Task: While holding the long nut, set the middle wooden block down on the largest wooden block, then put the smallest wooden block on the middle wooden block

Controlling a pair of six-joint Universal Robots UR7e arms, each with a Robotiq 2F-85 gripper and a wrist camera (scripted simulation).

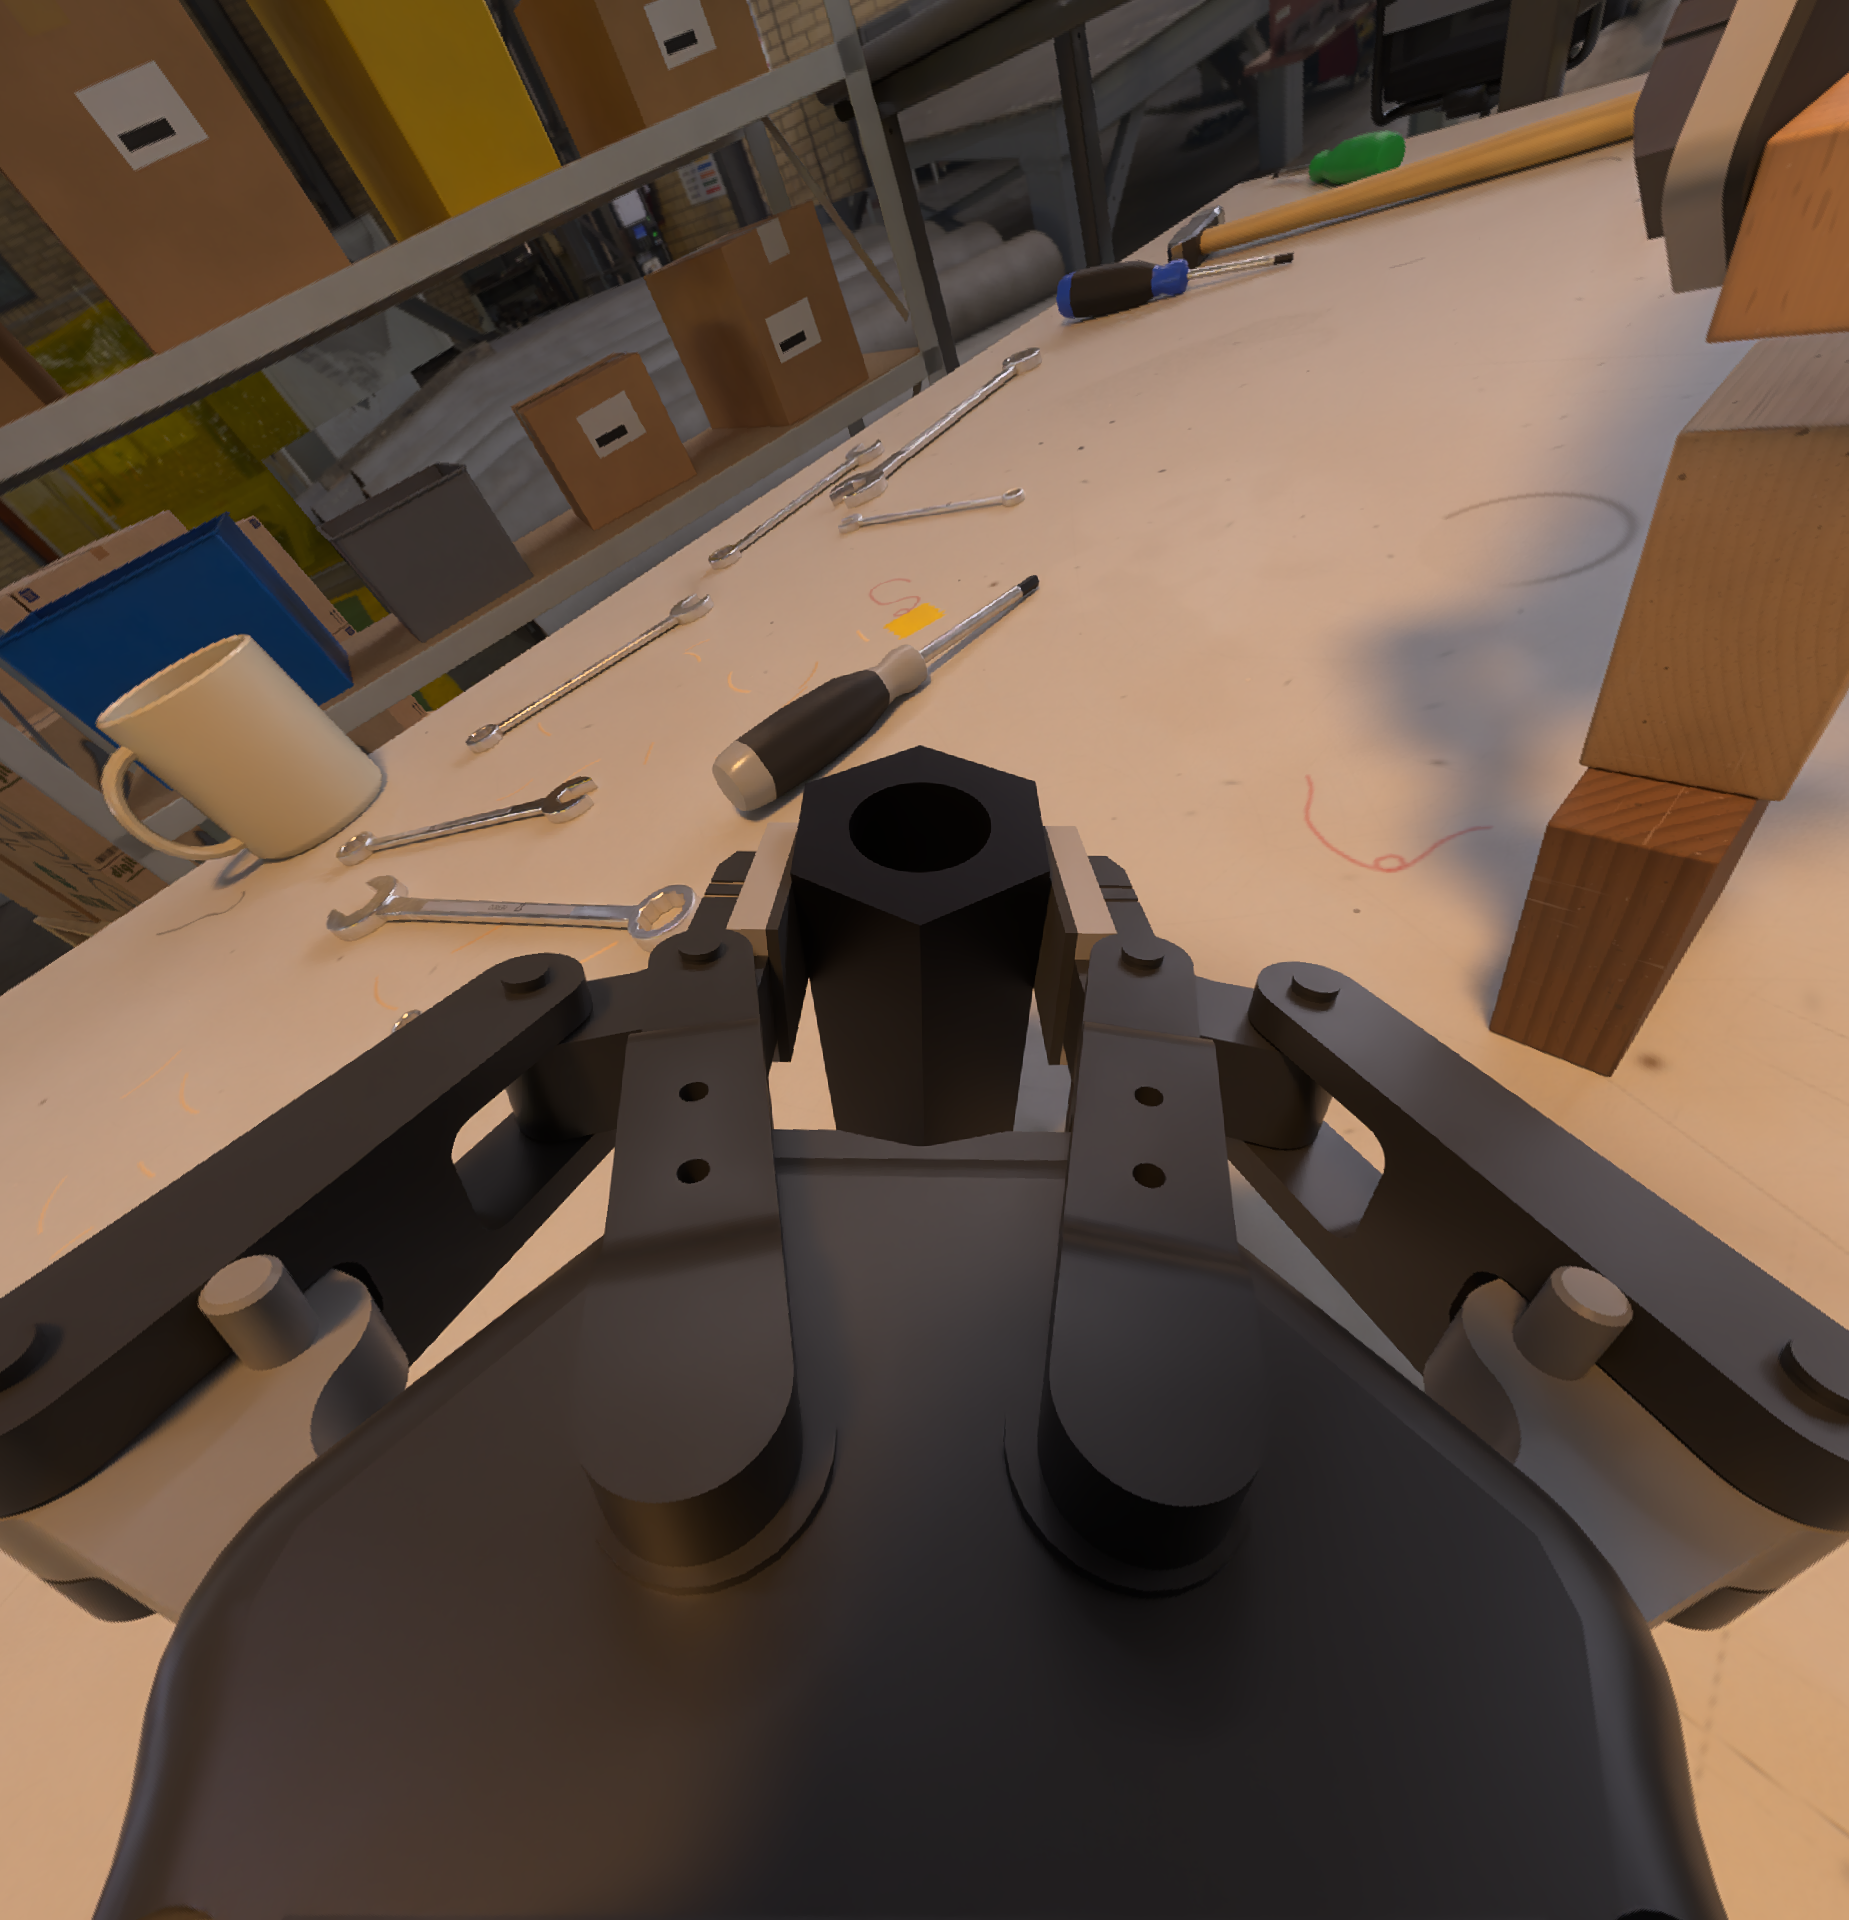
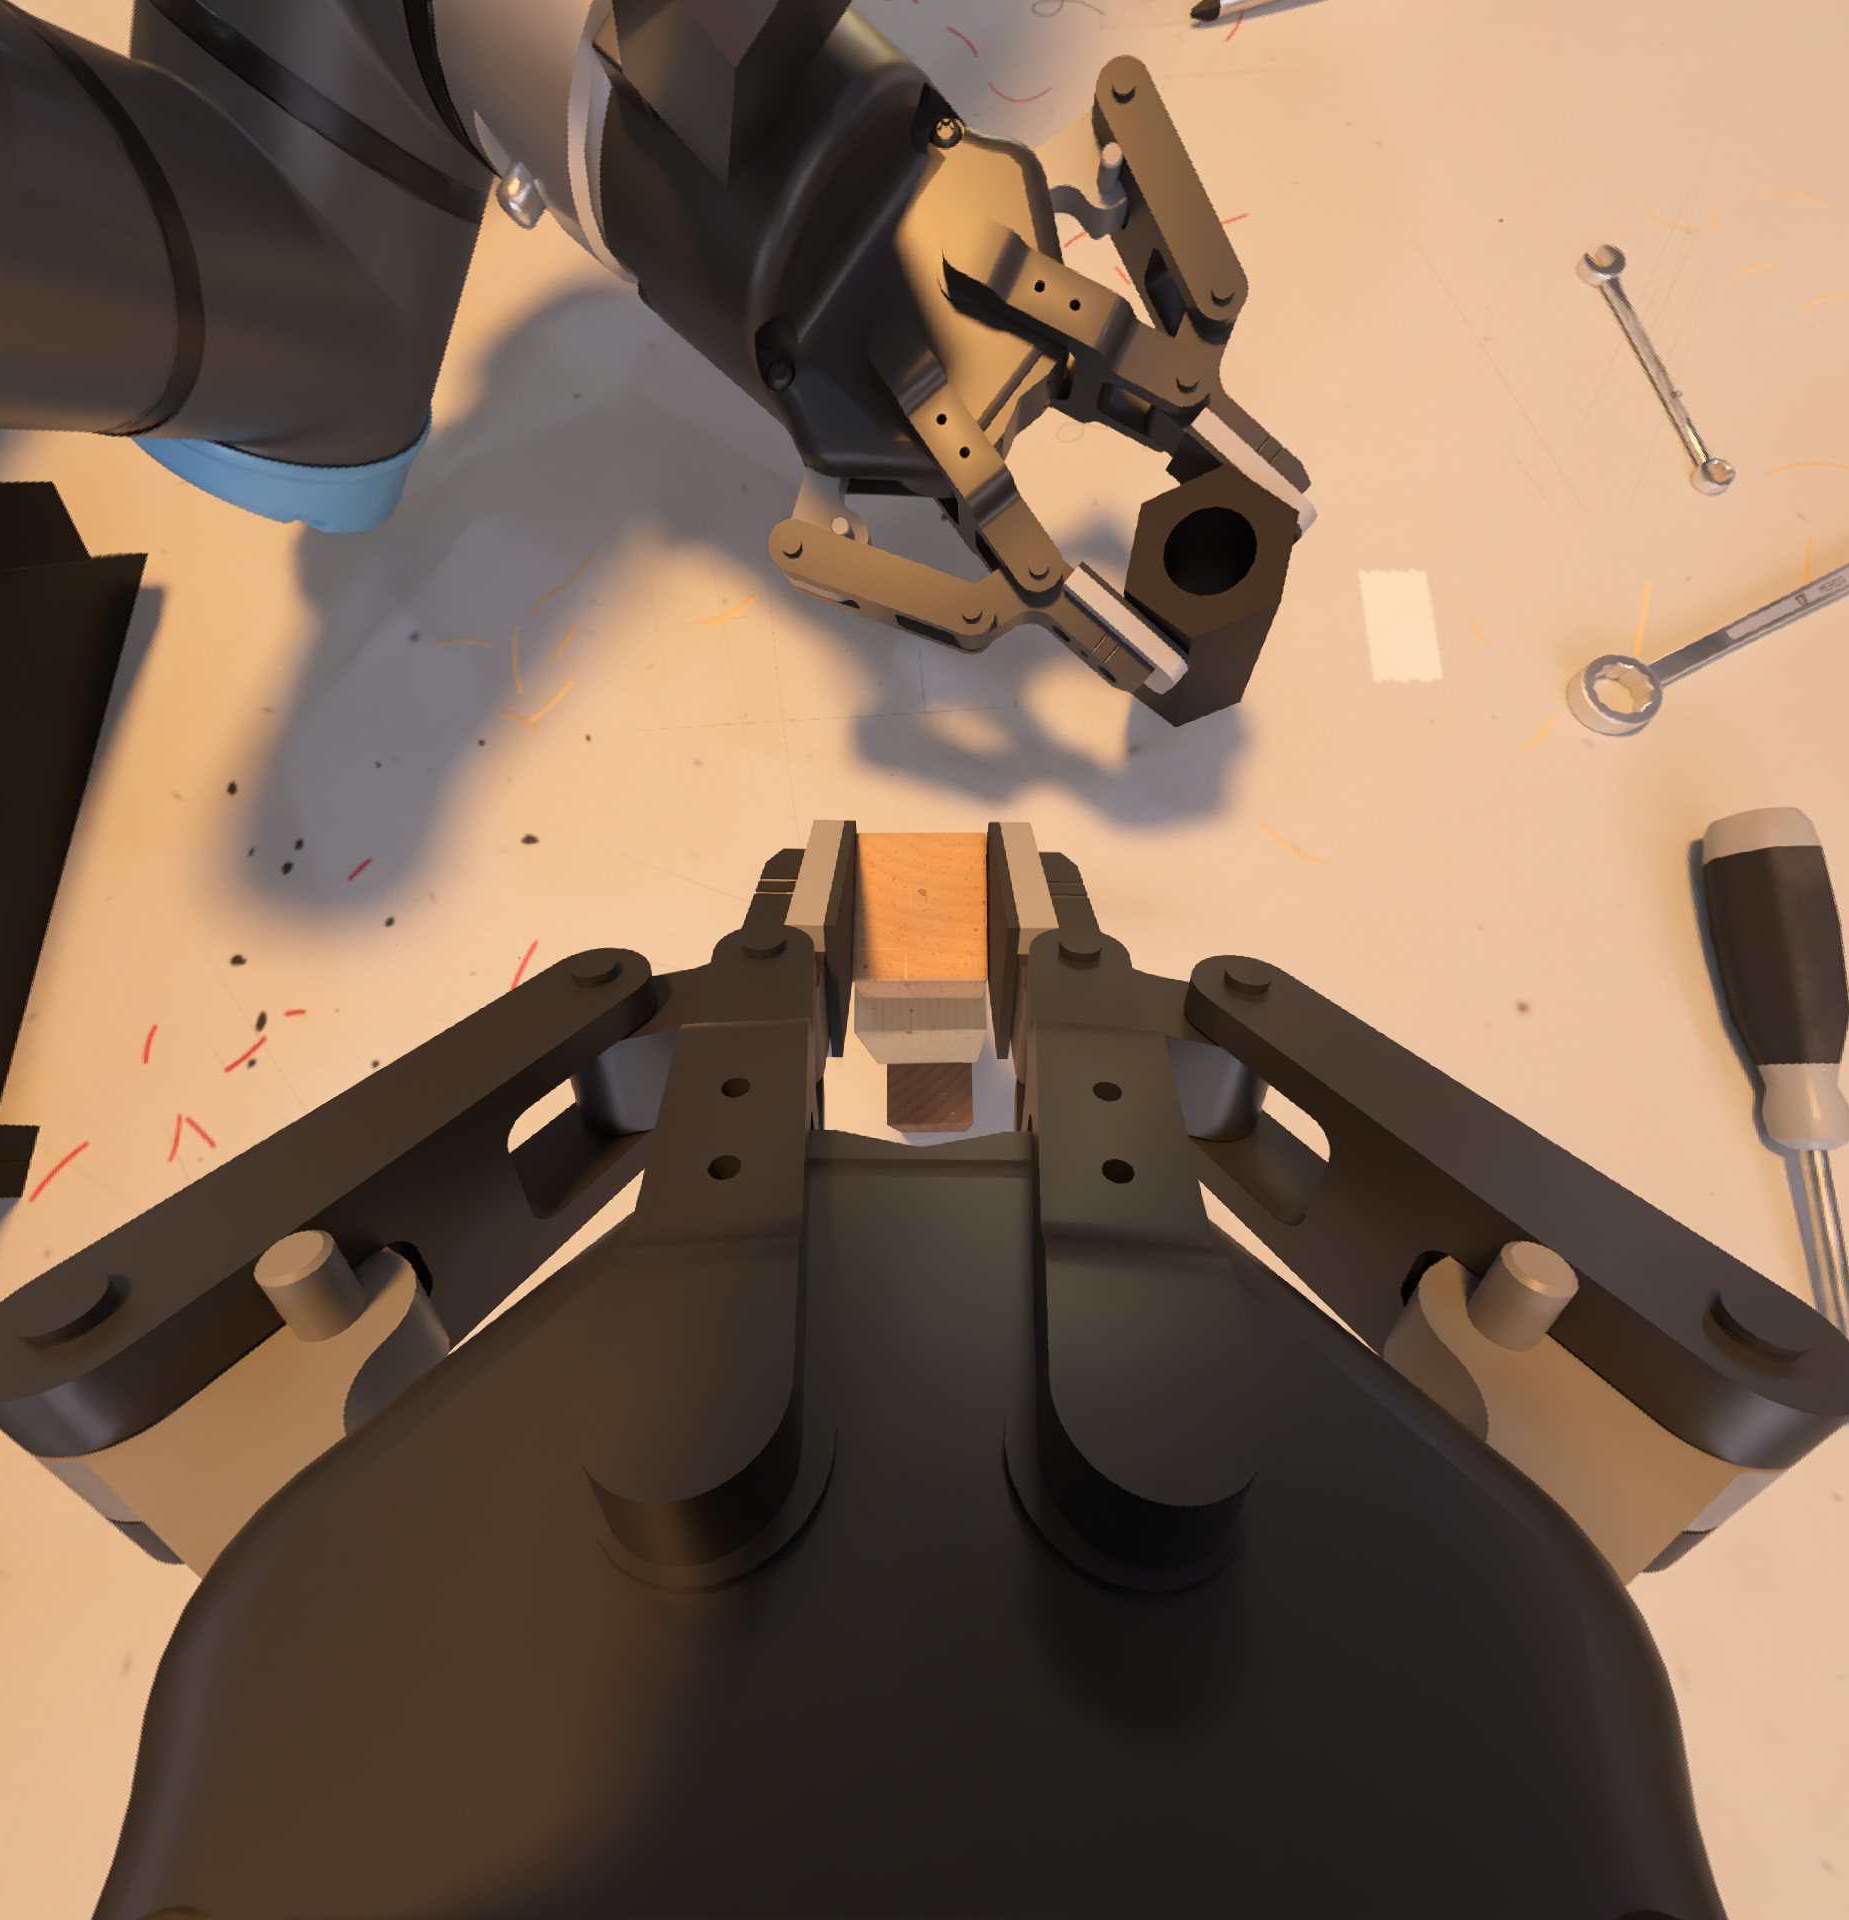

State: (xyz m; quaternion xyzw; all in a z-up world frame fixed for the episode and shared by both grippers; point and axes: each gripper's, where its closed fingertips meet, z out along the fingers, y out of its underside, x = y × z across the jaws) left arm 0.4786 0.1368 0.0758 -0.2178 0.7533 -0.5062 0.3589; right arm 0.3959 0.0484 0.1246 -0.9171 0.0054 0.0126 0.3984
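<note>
My left gripper (image 1: 920, 883) is shut on the black long hex nut (image 1: 920, 966) and holds it off the table; both also show in the right wrist view, gripper (image 2: 1200, 566) and nut (image 2: 1226, 623). My right gripper (image 2: 920, 904) is shut on a small orange wooden block (image 2: 920, 914). Right under it are a pale wooden block (image 2: 920, 1023) and a dark brown block (image 2: 930, 1101). In the left wrist view the pale block (image 1: 1772, 603) rests on the dark block (image 1: 1626, 914), and the orange block (image 1: 1824, 197) is at its top. I cannot tell if they touch.
A cream mug (image 1: 245, 748), a black-handled screwdriver (image 1: 826, 717) and several wrenches (image 1: 504, 914) lie ahead left. A blue-handled screwdriver (image 1: 1117, 286) and a hammer (image 1: 1419, 177) lie farther back. Shelves with boxes (image 1: 754, 312) stand beyond the table edge. A dark object (image 2: 37, 779) is at the left.
</note>
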